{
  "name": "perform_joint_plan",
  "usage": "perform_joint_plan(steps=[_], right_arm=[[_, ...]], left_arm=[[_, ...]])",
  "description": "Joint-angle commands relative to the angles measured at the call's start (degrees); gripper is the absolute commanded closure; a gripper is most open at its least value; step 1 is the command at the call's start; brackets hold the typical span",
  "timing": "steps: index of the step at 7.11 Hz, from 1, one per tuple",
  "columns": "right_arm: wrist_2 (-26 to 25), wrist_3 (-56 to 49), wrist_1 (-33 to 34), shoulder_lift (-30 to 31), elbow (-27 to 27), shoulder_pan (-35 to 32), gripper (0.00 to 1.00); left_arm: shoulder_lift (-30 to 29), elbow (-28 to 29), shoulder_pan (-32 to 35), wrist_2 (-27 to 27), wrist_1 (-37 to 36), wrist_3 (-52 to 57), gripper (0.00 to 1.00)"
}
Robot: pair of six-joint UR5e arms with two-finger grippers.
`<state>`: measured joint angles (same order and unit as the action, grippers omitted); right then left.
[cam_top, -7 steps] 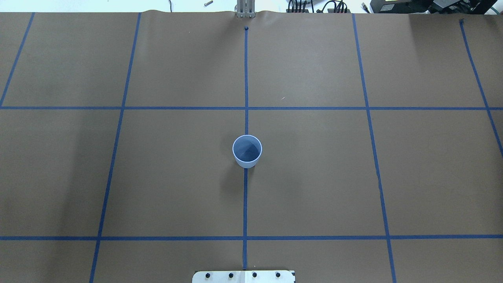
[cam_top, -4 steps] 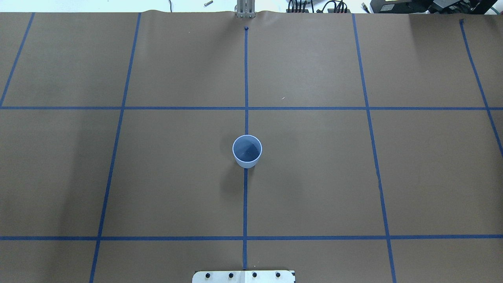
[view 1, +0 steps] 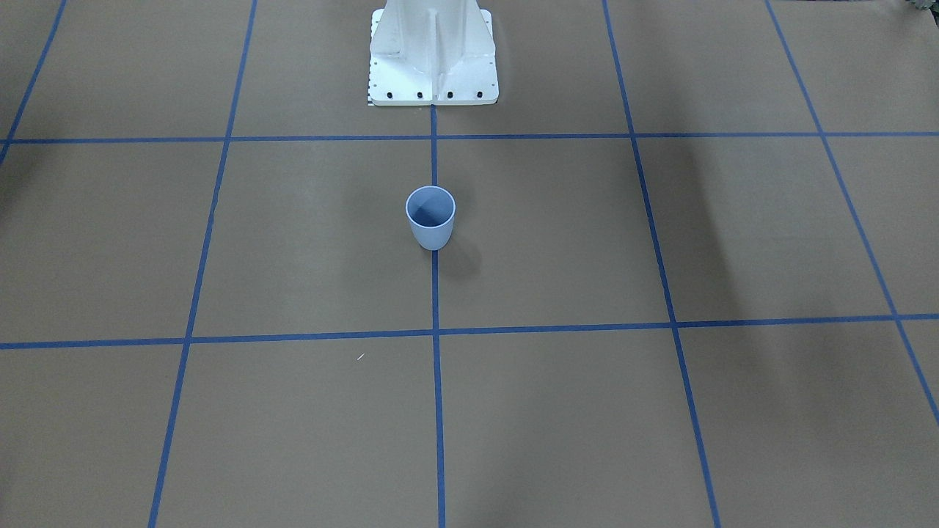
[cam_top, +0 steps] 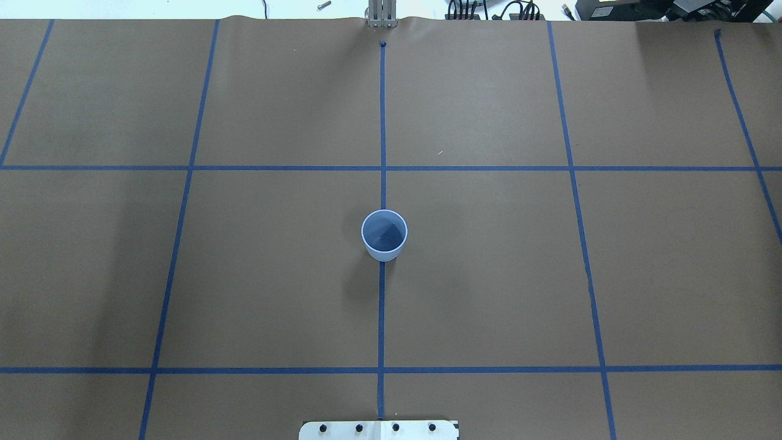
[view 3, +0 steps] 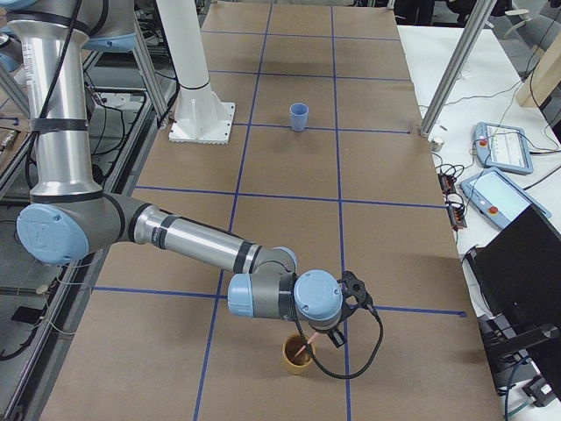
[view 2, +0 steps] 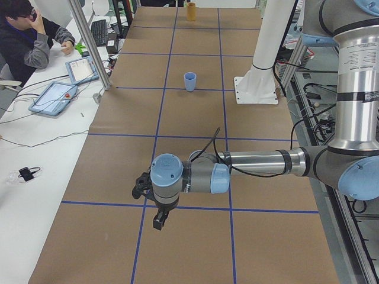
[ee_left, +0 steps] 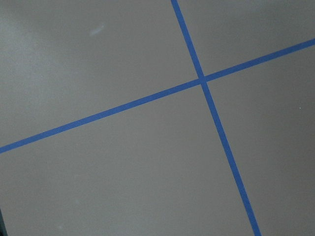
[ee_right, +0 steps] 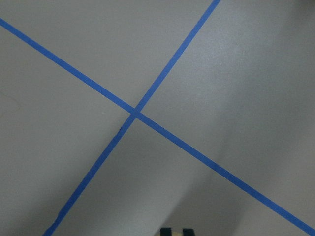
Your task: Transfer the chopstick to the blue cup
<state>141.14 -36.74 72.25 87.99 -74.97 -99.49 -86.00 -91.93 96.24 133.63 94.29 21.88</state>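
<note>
The blue cup [cam_top: 383, 235] stands upright and empty on the centre tape line, also in the front view [view 1: 430, 220] and both side views [view 2: 189, 81] [view 3: 299, 117]. The right gripper [view 3: 326, 337] is far from it, at the table's right end over a brown cup [view 3: 298, 355]. A slim pink chopstick [view 3: 304, 346] slants from the gripper into that cup. In the right wrist view a pale end [ee_right: 177, 232] shows between two black fingertips [ee_right: 167, 231]. The left gripper [view 2: 159, 221] hovers over bare paper at the left end; I cannot tell its state.
The white robot base [view 1: 433, 59] stands behind the blue cup. The brown paper carries a blue tape grid. An operator [view 2: 23, 35] and tablets [view 2: 56, 97] are at a side table. A laptop [view 3: 526, 263] and pendants [view 3: 500, 145] lie beyond the far edge.
</note>
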Motion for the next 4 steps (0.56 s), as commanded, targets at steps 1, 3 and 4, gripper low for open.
perform_joint_plan(steps=[1, 3, 4], right_arm=[[0.01, 0.0, 0.0, -0.02, -0.18, 0.0, 1.0], [0.1, -0.09, 0.0, -0.02, -0.53, -0.35, 1.0], [0.27, 0.0, 0.09, -0.02, -1.31, -0.44, 1.0]], left_arm=[[0.05, 0.0, 0.0, 0.05, 0.01, 0.0, 0.01], [0.05, 0.0, 0.0, 0.05, 0.01, 0.0, 0.01], [0.05, 0.0, 0.0, 0.05, 0.01, 0.09, 0.01]])
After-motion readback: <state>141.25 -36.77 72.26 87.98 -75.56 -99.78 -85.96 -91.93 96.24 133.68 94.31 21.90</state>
